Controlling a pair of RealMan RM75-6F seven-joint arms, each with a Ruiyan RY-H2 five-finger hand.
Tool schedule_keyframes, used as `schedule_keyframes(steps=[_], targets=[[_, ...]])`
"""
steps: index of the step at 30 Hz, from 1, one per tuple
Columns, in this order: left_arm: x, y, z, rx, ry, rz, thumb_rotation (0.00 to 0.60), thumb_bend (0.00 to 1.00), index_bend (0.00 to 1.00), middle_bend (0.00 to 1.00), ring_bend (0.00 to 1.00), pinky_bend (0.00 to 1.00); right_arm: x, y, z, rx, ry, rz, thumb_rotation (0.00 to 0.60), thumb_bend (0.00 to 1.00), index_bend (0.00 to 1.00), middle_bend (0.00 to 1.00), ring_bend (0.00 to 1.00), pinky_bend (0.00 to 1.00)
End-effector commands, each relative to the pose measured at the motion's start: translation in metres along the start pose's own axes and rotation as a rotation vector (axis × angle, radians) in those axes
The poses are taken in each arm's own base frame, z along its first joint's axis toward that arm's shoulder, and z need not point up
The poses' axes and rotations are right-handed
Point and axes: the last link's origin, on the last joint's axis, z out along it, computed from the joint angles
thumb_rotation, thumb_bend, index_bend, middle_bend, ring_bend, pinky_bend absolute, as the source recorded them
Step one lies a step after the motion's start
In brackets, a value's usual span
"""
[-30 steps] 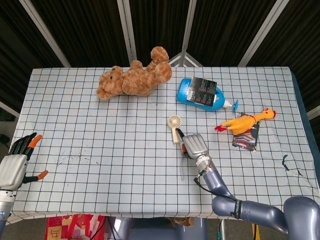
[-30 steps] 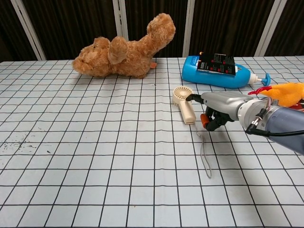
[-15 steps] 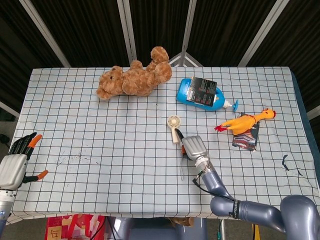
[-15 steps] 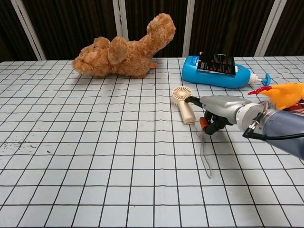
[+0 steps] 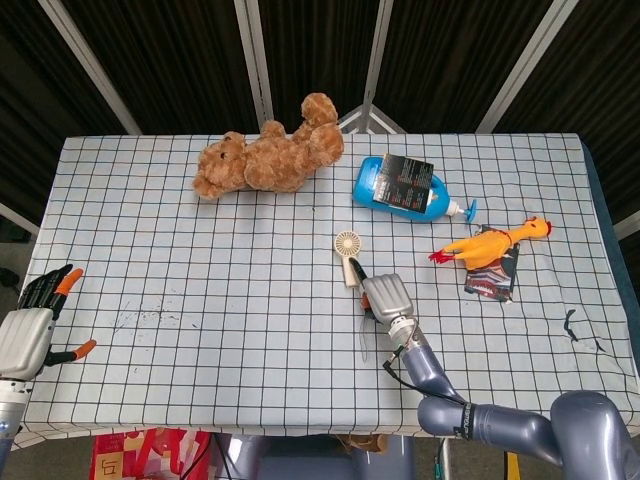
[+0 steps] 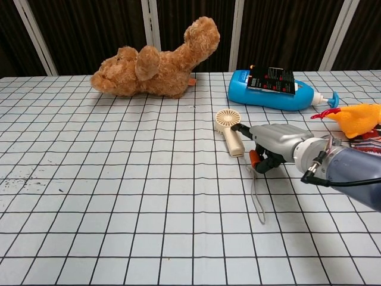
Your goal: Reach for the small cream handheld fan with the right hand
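Note:
The small cream handheld fan [image 5: 350, 257] lies flat near the table's middle, round head away from me, with a thin wrist strap [image 5: 363, 340] trailing toward the front edge. In the chest view the fan [image 6: 231, 132] has my right hand [image 6: 275, 142] just to its right. A dark fingertip touches the fan where handle meets head, and the orange-tipped thumb hangs beside the handle's lower end. The hand grips nothing. From the head view my right hand [image 5: 388, 297] sits just in front of the handle. My left hand [image 5: 28, 330] hovers over the table's near left corner, fingers spread.
A brown teddy bear [image 5: 270, 158] lies at the back, left of a blue bottle [image 5: 403, 187] on its side. A yellow rubber chicken [image 5: 490, 243] lies on a dark pouch [image 5: 492, 277] to the right. A checked cloth [image 5: 200, 290] covers the table.
My right hand has crept slightly left and closer to the fan's handle, with its thumb now nearer the handle's end. The fan and my left hand have not moved.

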Motion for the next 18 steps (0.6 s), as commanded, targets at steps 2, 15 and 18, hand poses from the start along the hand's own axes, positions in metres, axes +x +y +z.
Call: schedule_keyframes(steps=[2,15,18], targets=[[0.0,0.0,0.0,0.001,0.0,-0.001,0.6,0.11,0.0,0.0,0.0,0.0,0.009,-0.004,0.0,0.008,0.041,0.019,0.6,0.79,0.0,0.84,0.93,0.85],[0.0,0.001,-0.002,0.0,0.005,-0.008,0.6,0.11,0.0,0.0,0.0,0.0,0.069,-0.001,-0.047,0.099,0.317,0.049,0.6,0.75,0.0,0.4,0.43,0.33],[0.001,0.001,-0.004,-0.005,0.006,-0.004,0.6,0.11,0.0,0.0,0.0,0.0,0.071,0.025,-0.079,0.078,0.331,0.0,0.6,0.69,0.0,0.31,0.33,0.21]])
